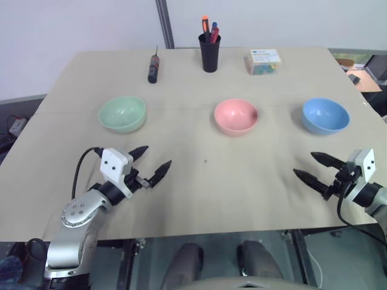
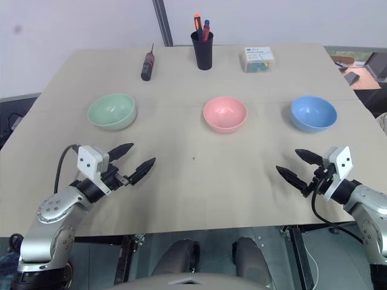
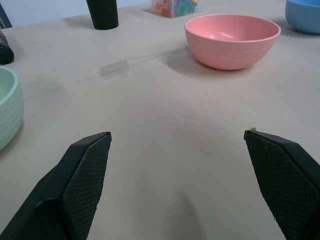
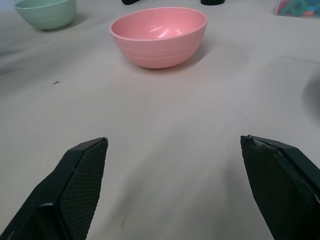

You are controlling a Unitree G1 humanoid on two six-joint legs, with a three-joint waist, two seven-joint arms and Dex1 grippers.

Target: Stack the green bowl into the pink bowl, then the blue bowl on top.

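Note:
Three bowls stand in a row across the middle of the table (image 1: 199,181): the green bowl (image 1: 123,113) on the left, the pink bowl (image 1: 236,116) in the centre, the blue bowl (image 1: 325,115) on the right. All three are upright, empty and apart. My left gripper (image 1: 151,163) hovers open over the table's near left, short of the green bowl and pointing toward the centre. At the near right my right gripper (image 1: 313,168) is open too, short of the blue bowl. Nothing is between either pair of fingers.
Along the table's far side lie a dark screwdriver (image 1: 153,67), a black cup of pens (image 1: 209,52) and a small clear box of coloured pieces (image 1: 263,61). Bare tabletop lies between the grippers and the bowls.

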